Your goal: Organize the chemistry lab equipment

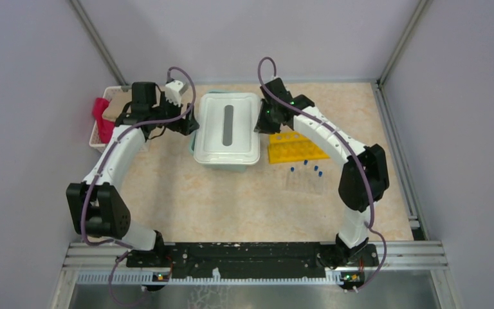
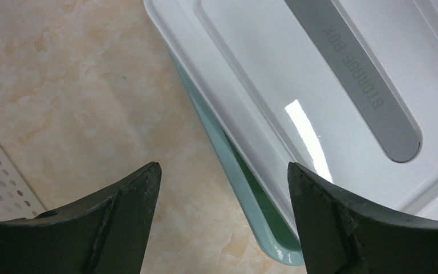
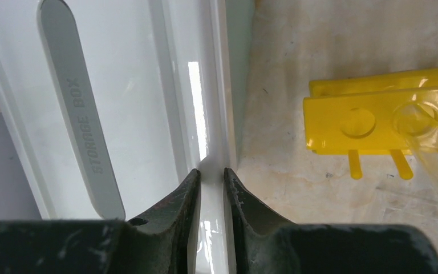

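Obs.: a storage box sits mid-table, pale green body, with a white lid on top. The lid has a grey strip down its middle lettered "STORAGE BOX".

Right gripper: at the box's right edge. The fingers are pinched together on the raised rim of the lid, one finger on each side of it. Judgement: the grip is taken there because the rim is the only thin lip a narrow pinch can hold, and it gives purchase to lift that side.

Left gripper: at the box's left edge, fingers spread wide and holding nothing. One finger is over the bare table, the other over the lid's border, so the rim falls between them. Judgement: it is lined up to close on the opposite side so the lid comes off level. That would make the step in hand opening the box, and the sorting itself not yet begun.

Equipment:
- Yellow rack: flat on the table just beside the box's right side. It is bright plastic with round holes and short pegs below.
- Test tubes: to the right of the box, on the rack's near side. They are thin, clear, blue-capped and lying loose, and they are hard to pick out against the pale table.
- One clear tube seems to lean at a rack hole; I cannot tell whether it is seated.

No beakers or wire ring are visible. A white basket holding a red cloth stands to the left of the box.
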